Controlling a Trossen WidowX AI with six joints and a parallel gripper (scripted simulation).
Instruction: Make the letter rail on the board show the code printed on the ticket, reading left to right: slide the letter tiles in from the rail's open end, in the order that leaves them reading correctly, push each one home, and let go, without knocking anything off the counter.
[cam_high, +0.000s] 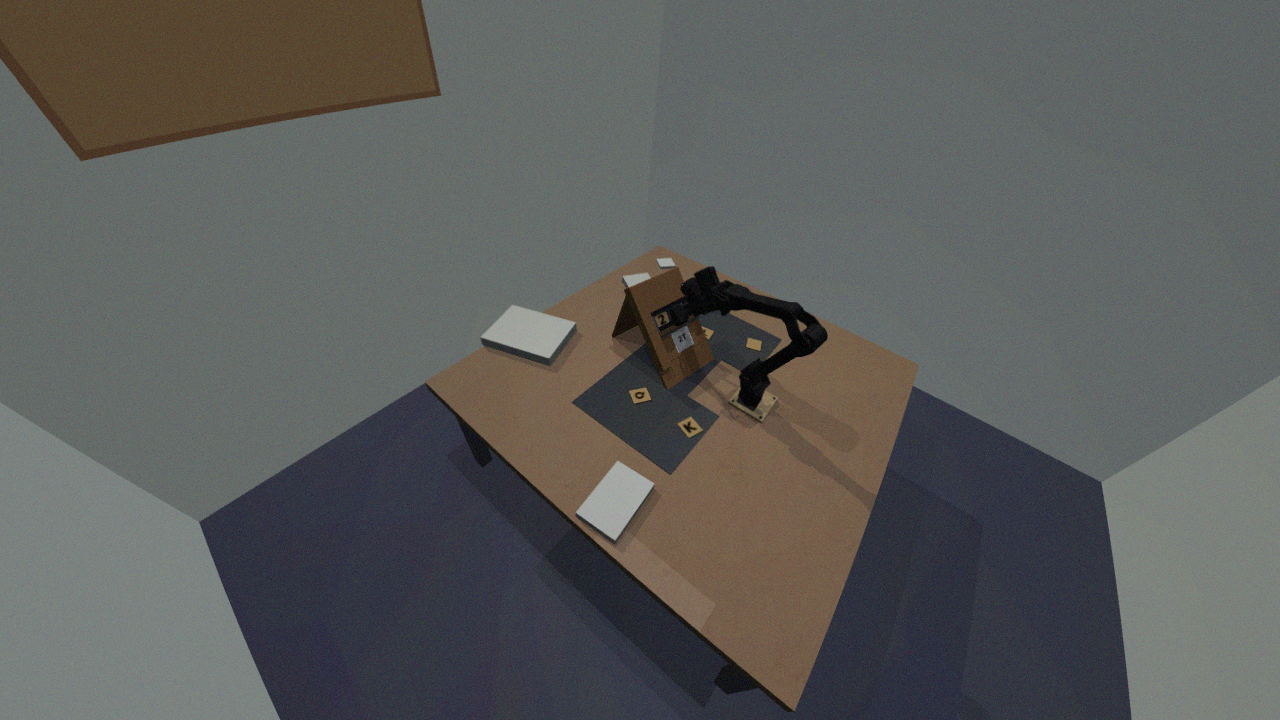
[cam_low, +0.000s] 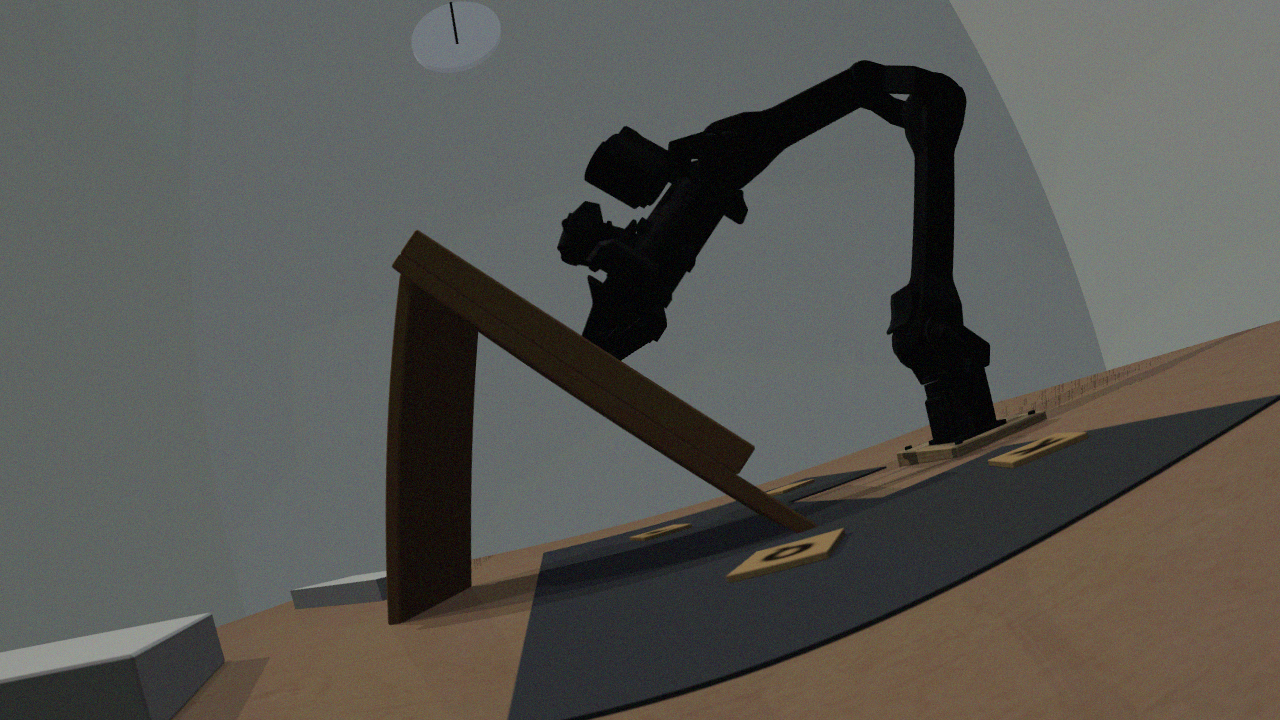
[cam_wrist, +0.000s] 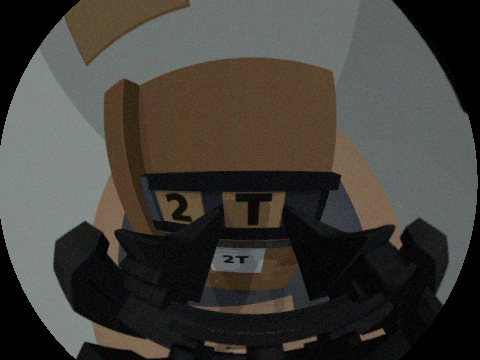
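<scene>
Black claw (cam_wrist: 254, 223) grips T tile (cam_wrist: 255, 210) in rail (cam_wrist: 240, 182)

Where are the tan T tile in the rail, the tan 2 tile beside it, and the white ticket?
Tan T tile (cam_wrist: 255, 210), wrist view, on its printed letter, held by the gripper.
Tan 2 tile (cam_wrist: 178, 207), wrist view, on its printed digit.
White ticket (cam_wrist: 235, 260), wrist view, on its printed code.

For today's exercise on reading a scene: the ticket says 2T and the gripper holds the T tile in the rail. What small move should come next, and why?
Probably slide the T tile a little further left until it meets the 2 tile, then open. The gripper is shut on the T, a dark gap shows between the tiles, and the ticket reads 2T, so the order already looks right.
</scene>
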